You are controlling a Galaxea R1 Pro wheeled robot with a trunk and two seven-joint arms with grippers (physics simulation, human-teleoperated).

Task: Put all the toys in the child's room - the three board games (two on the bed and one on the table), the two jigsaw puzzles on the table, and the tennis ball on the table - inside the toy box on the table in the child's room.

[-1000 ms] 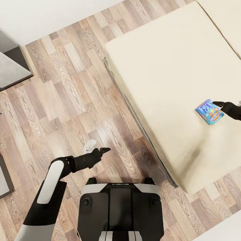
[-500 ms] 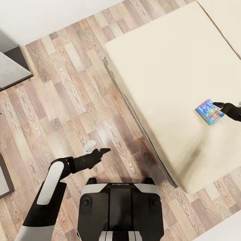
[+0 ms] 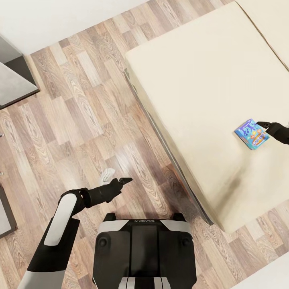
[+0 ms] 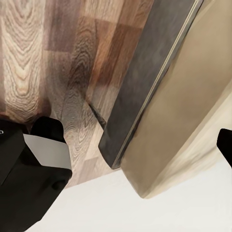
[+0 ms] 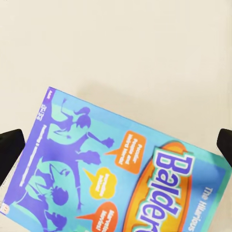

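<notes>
- Board game [image 3: 251,134] [image 5: 121,179] lay flat on the bed [image 3: 200,80], near its right side.
- Right gripper [image 3: 265,125] hovered just beside the game, jaws apart, fingertips flanking the box.
- Left gripper [image 3: 122,181] hung over the floor [image 3: 72,112], jaws apart.

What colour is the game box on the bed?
The board game is bright blue and teal with purple figures and orange bubbles, clearest in the right wrist view.

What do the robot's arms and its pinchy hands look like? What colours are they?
The left arm has a white shell on top and black at its joints and forearm, ending in a slim black left gripper with pointed jaws. The right gripper is black too, on a chunky black wrist. No cables or markings show on them.
</notes>
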